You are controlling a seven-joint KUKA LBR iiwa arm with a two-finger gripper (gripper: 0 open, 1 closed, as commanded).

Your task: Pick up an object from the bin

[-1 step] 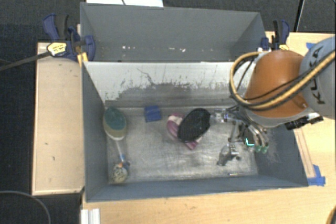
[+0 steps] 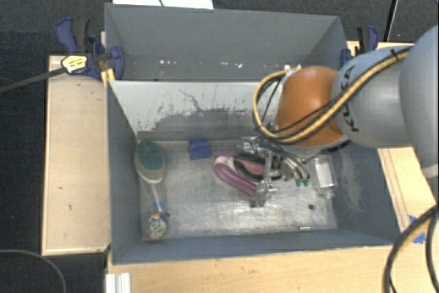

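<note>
Right of centre on the floor of the grey bin (image 2: 219,38), down low with the gripper (image 2: 263,192), its tip close to the scuffed metal. Reached in from the right, above the bin's right wall, by way of a thick grey arm (image 2: 394,106) sloping down and leftward. Capped at the wrist with a rounded orange cover (image 2: 305,103), looped about with yellow-and-black cables (image 2: 256,105). Below that cover, turned steeply downward and a little toward the near wall.

Right up against a pink-and-purple curved thing (image 2: 232,173), the nearest item in the bin: lying about mid-floor, stretching out leftward from under the gripper. Cannot tell whether wide or narrow at the tip. Cannot tell, either, whether clasped on that pink thing or merely touching its right end; too much dark metalwork in the way.

Just beyond, up and to the left near the foot of the far wall, apart from the pink thing: a small blue block (image 2: 199,147). Well off to the left, along the left wall: a clear stemmed thing (image 2: 151,161) with a teal rounded end, running down toward the near-left corner. On the other side, just right of the gripper: a small pale boxy item (image 2: 322,173), with a couple of green specks (image 2: 302,182) between it and the gripper.
</note>
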